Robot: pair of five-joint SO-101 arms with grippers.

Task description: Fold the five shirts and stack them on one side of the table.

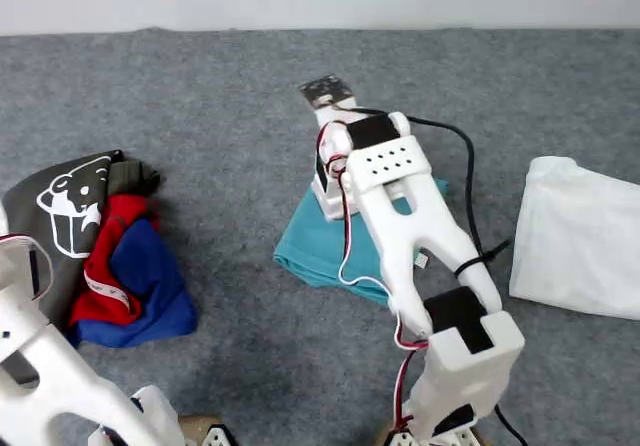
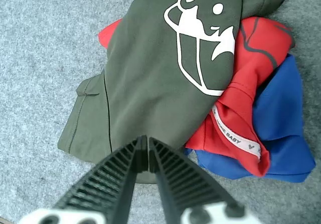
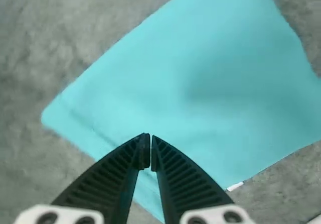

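Observation:
A loose pile lies at the table's left: a dark olive shirt (image 1: 40,256) (image 2: 160,83) with a white print on top, a red shirt (image 1: 115,256) (image 2: 251,93) and a blue shirt (image 1: 155,291) (image 2: 281,128) under it. My left gripper (image 2: 148,142) is shut and hovers over the olive shirt's near edge. A folded teal shirt (image 1: 310,246) (image 3: 200,83) lies mid-table. My right gripper (image 3: 150,139) is shut just above its edge, with no cloth seen between the fingers. A folded white shirt (image 1: 580,236) rests at the right.
Grey carpet-like cloth (image 1: 220,96) covers the table. The right arm (image 1: 400,206) stretches over the teal shirt, with a black cable (image 1: 465,156) looping beside it. The left arm (image 1: 40,366) stands at the front left corner.

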